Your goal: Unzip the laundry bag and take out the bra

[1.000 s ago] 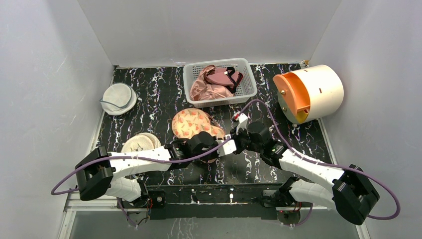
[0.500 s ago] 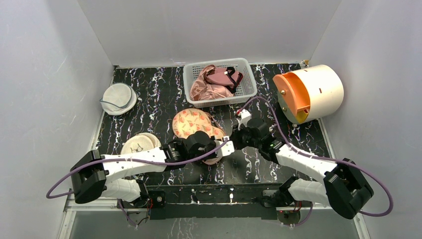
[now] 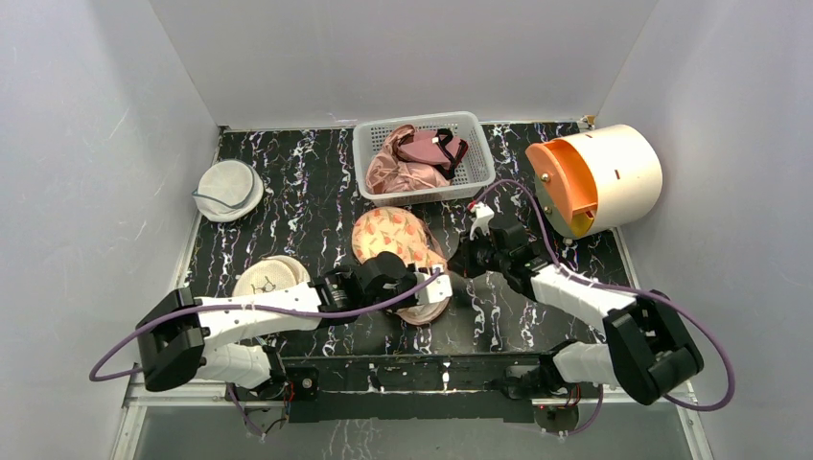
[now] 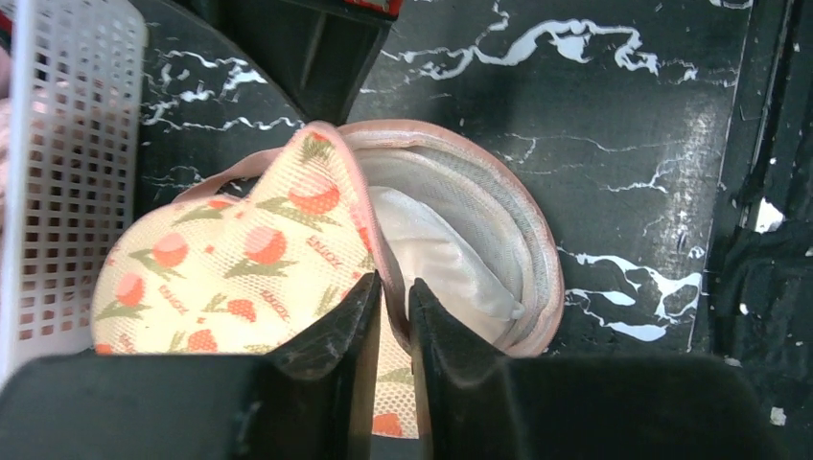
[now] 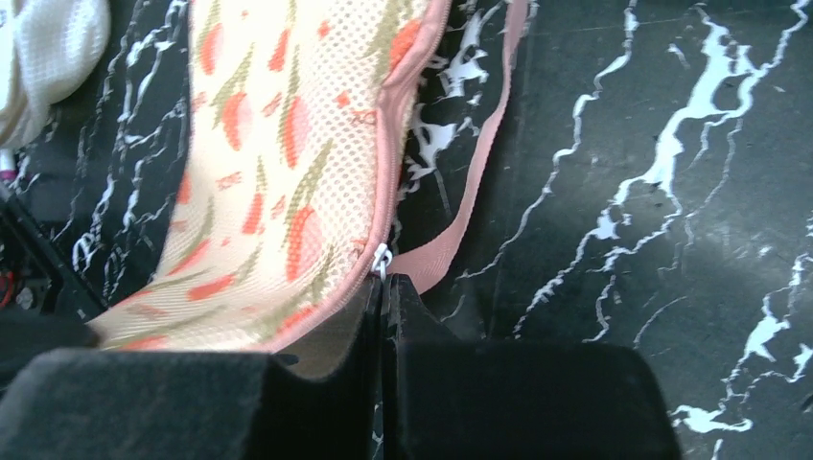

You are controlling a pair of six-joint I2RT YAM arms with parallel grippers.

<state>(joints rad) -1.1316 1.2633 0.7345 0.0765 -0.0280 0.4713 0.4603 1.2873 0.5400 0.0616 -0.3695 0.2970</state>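
At centre, left jaws pinching laundry bag [image 4: 220, 268] rim — right jaws clamped on zip pull [image 5: 381, 257].

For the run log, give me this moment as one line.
phase: unzipping | left gripper: shut on laundry bag edge | right gripper: shut on zip pull | bag partly open | bra inside

Plain grey walls [image 3: 403, 57] enclose a black tabletop [image 3: 307, 182] veined with white.
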